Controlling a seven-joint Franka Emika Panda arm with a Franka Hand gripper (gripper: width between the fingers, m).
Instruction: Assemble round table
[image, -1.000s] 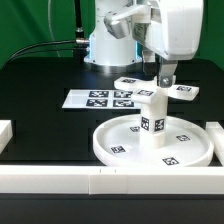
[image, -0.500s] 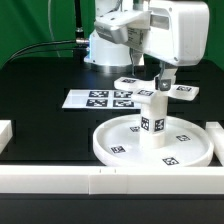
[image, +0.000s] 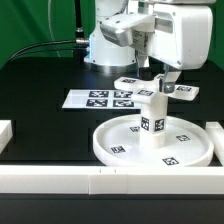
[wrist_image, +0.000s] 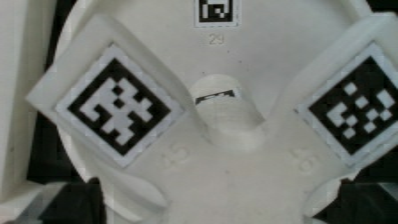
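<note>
Seating the cross-shaped foot (image: 152, 92) on the short cylinder leg (image: 152, 122) is judged underway — the gripper (image: 162, 84) is open around it over the round disc's (image: 110, 140) centre; twisting is needed next.

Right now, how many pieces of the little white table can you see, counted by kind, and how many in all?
Round disc: 1
Cylinder leg: 1
Cross-shaped foot: 1
Total: 3 table pieces. The leg stands upright in the middle of the disc, and the foot sits on top of the leg, under the tool.
</note>
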